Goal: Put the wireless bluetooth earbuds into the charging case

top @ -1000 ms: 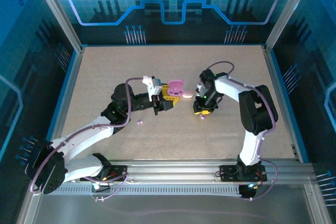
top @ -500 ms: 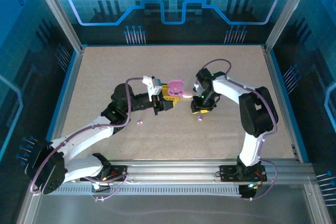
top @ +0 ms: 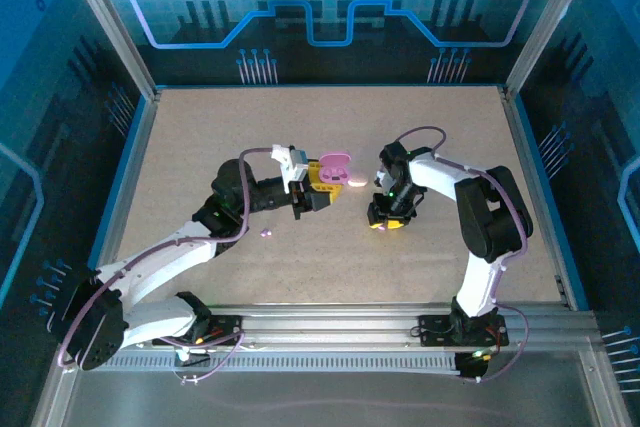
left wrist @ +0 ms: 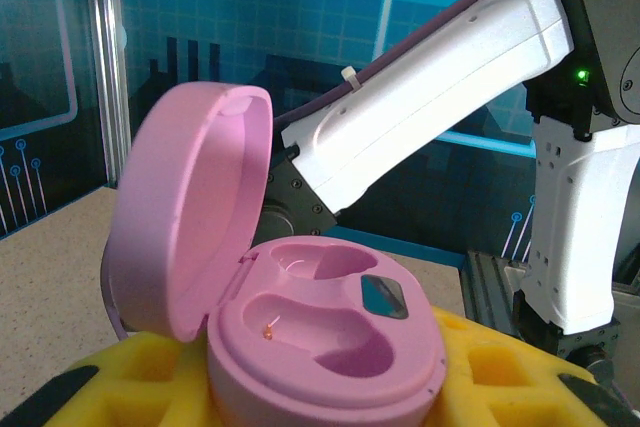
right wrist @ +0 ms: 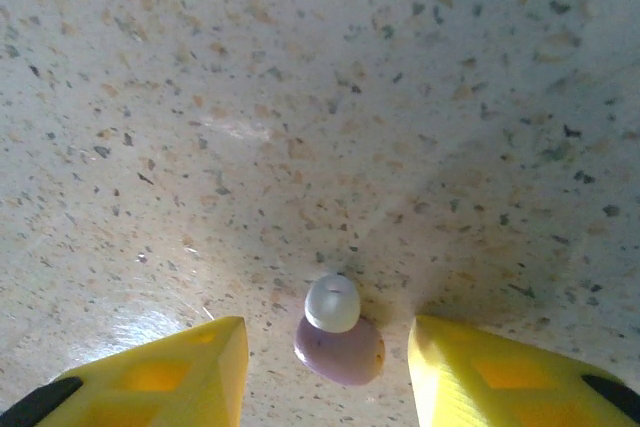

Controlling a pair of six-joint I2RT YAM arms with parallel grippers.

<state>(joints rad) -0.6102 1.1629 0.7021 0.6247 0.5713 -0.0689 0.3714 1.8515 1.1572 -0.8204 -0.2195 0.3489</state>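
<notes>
The speckled beige table [top: 180, 147] bears a purple earbud [right wrist: 340, 347] and, well apart, a second earbud [top: 266, 233].

We see a glossy pastel-pink plastic charging case [left wrist: 330, 342], with one dark grey panel inside its tray. The left hand [left wrist: 320, 397] and the right hand [right wrist: 335, 372] both wear bright yellow pads [right wrist: 170, 367] edged in black. The rounded lilac earbud [right wrist: 342, 349] has a whitish tip; the surface [right wrist: 300, 97] is beige, flecked dark.
</notes>
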